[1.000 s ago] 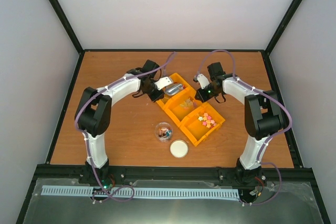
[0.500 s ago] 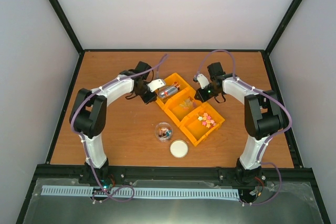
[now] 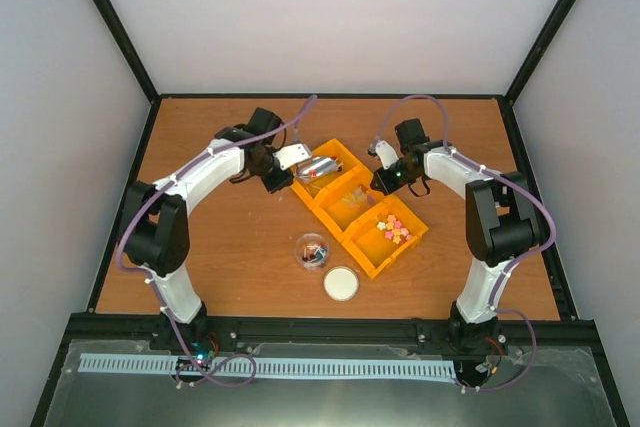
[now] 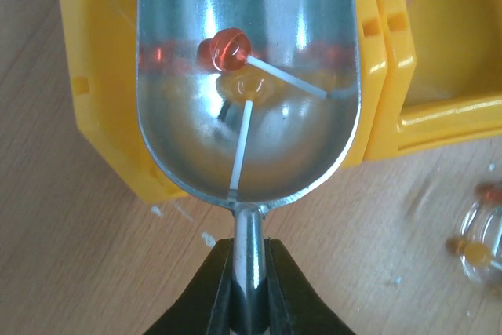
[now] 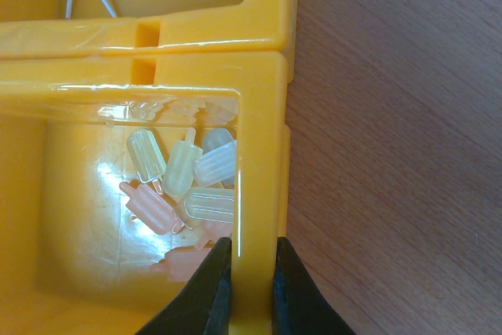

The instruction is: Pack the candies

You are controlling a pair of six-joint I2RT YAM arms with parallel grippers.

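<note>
The left gripper (image 4: 249,268) is clamped on the handle of the scoop (image 4: 306,139), which holds two candies (image 4: 224,49) on sticks above the far bin (image 4: 94,107), just beyond the table's middle. The right gripper (image 5: 249,272) pinches a wall of the middle bin (image 5: 259,154). Scooping looks done. The next move is to carry the scoop level toward the near edge and tip it into the jar (image 3: 312,250).
</note>
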